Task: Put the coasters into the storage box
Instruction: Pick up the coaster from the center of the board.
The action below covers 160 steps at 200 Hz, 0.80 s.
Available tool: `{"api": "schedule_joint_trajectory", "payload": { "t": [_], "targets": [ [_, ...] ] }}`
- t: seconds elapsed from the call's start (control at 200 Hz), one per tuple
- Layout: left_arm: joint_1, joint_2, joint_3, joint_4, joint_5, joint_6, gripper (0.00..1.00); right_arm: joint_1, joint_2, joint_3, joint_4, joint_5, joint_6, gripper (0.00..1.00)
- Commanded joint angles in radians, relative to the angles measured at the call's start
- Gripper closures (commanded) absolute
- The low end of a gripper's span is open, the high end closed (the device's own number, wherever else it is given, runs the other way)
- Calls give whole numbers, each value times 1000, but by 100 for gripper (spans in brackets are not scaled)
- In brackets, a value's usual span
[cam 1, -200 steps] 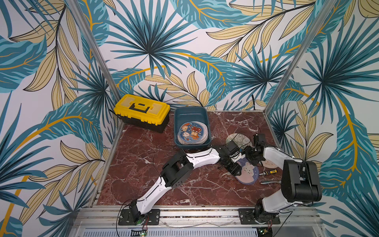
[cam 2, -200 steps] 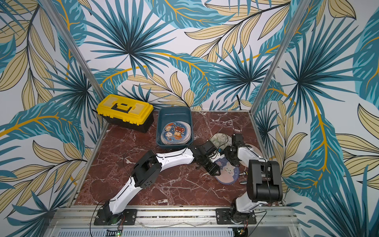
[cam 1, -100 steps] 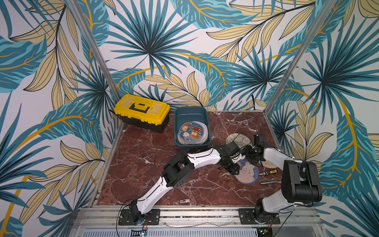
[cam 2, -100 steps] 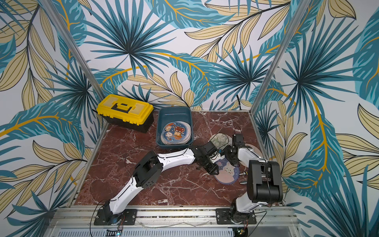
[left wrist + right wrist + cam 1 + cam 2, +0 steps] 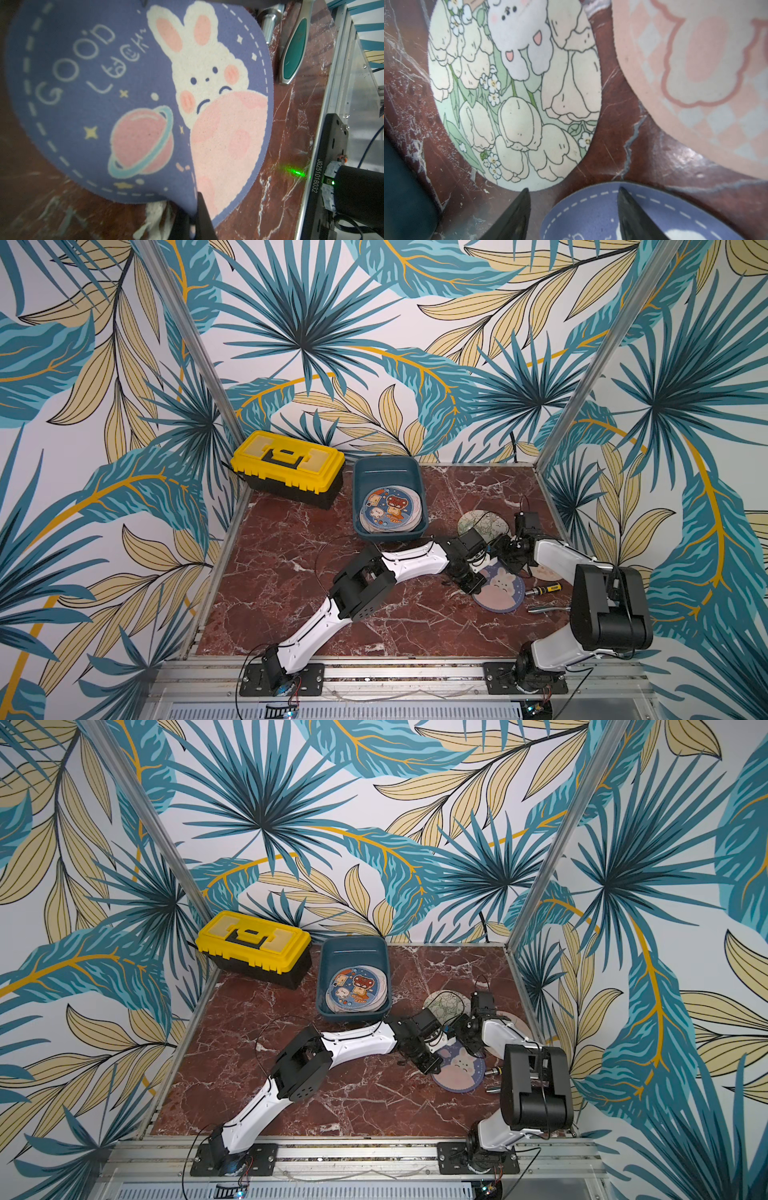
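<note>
The left gripper (image 5: 194,216) has its fingers pressed together on the rim of the blue bunny coaster (image 5: 128,99), pinching it so that the disc creases there; that coaster sits over the marble tabletop (image 5: 291,572) by the right arm, well apart from the teal storage box (image 5: 386,472); the right gripper (image 5: 573,190) hangs with fingers spread over the coaster's opposite rim, near the tulip coaster (image 5: 517,104) and the pink checked coaster (image 5: 695,83); more coasters lie stacked inside the box, a blue bear-print coaster (image 5: 390,508) on top.
</note>
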<state>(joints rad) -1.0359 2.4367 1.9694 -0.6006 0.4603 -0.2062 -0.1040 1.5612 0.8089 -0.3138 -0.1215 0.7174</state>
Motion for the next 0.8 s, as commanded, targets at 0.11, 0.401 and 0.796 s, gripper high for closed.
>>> {"api": "schedule_joint_trajectory", "payload": {
  "t": [0.11,0.401,0.796],
  "targets": [
    [-20,-2,-24,-13,-80,23,100,23,-46,-24,-86,-92,-65,33],
    [-20,-123,-107,-14,-192,58,100,23,-124,36,-191,-17,-105,33],
    [14,-278,-189,-13,-260,96,100,36,-88,177,-294,47,-129,33]
  ]
}}
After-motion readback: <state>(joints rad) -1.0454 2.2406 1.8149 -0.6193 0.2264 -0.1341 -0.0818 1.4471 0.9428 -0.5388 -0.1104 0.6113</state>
